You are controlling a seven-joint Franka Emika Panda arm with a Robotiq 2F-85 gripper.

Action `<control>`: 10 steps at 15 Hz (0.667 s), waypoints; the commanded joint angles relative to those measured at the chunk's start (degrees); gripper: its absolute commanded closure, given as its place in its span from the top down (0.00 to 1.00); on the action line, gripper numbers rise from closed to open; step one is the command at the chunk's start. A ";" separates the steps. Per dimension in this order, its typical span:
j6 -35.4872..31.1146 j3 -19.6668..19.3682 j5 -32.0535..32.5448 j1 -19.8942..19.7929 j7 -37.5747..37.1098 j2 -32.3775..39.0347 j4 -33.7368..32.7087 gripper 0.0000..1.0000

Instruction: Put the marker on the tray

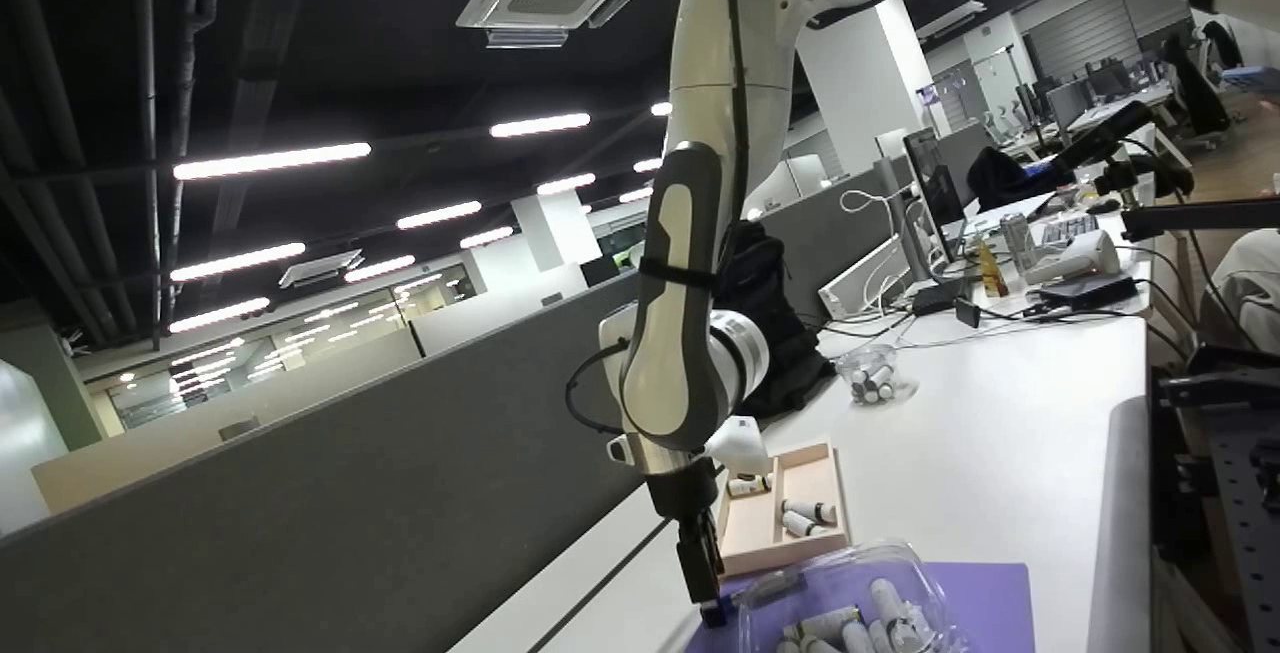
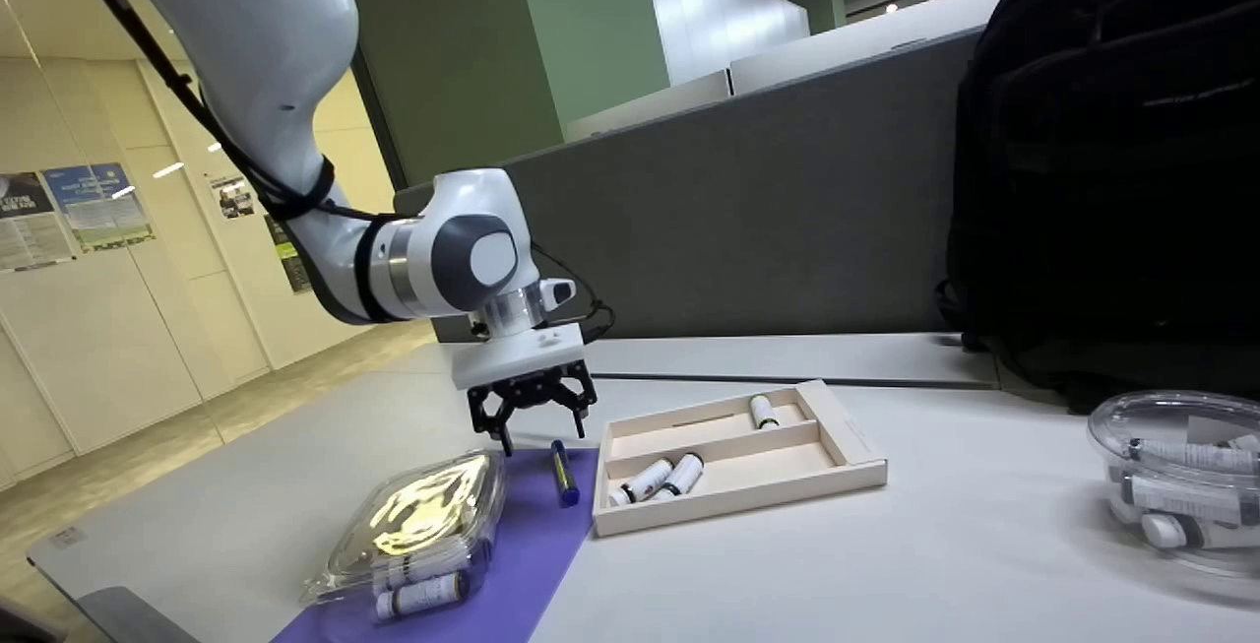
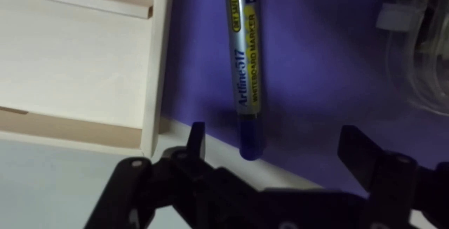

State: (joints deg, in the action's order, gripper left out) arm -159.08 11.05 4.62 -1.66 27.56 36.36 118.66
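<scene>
While hanging over the blue-capped marker [image 3: 245, 67], flat on the purple sheet [image 3: 315, 88] with one end at an edge, held the gripper [image 3: 274, 134] spread wide and empty, with that end below, between the jaws. Had the tray [image 2: 738, 498] beside the sheet's adjoining edge, a clear container [image 2: 428, 510] opposite.
</scene>
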 commanded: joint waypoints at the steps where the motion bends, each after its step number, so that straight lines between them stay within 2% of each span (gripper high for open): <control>1: -0.09 -0.04 1.19 -0.34 -0.89 1.12 -1.31 0.67; 10: -0.14 -1.19 1.56 -0.59 -1.37 1.07 -1.00 0.05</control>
State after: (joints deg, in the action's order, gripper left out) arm -159.14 10.18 4.98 -1.80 27.54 37.30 118.36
